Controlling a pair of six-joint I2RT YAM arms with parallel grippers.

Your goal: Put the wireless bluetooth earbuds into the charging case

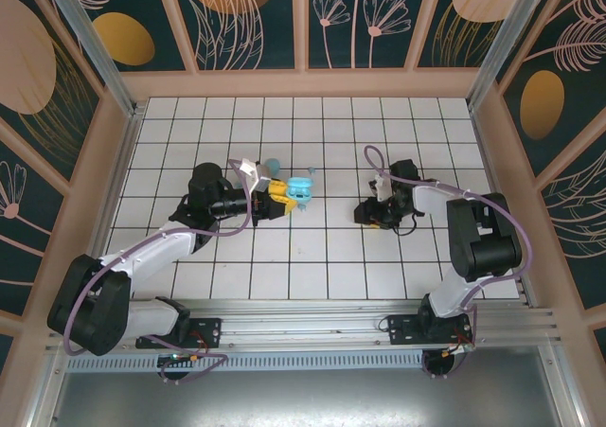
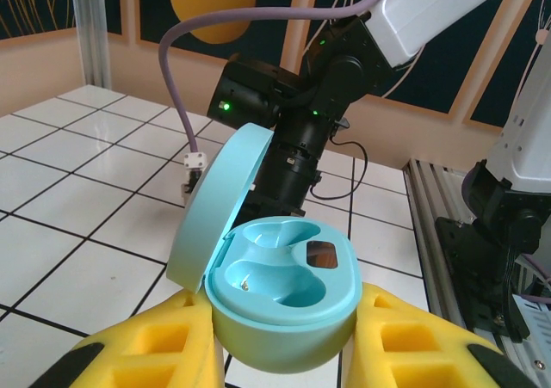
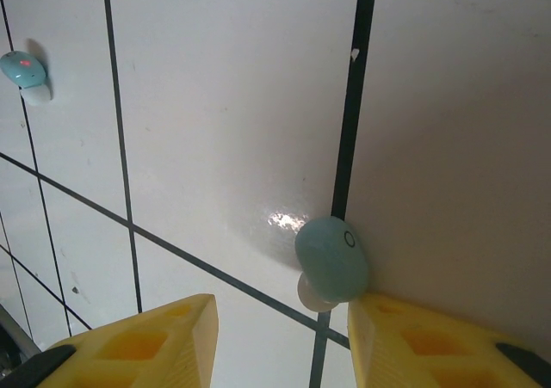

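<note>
The light-blue charging case [image 2: 284, 289] stands open, its lid [image 2: 219, 203] tipped up to the left and both wells empty. My left gripper [image 2: 284, 341] is shut on the case's body, with a yellow finger on each side. From above, the case [image 1: 300, 191] sits at the tip of the left gripper [image 1: 283, 197]. One earbud [image 3: 331, 259] lies on the tiles against the inner side of my open right gripper's [image 3: 284, 341] right finger [image 3: 430, 336]. A second earbud [image 3: 23, 69] lies far off at upper left. From above, one small light-blue thing lies just beyond the case and another just in front of it.
The right gripper [image 1: 365, 211] is low over the white tiled floor [image 1: 322, 257] right of centre. The right arm's black wrist [image 2: 293, 121] rises close behind the held case. Wooden walls [image 1: 303, 83] ring the floor, and a metal rail [image 1: 331, 318] runs along the near edge.
</note>
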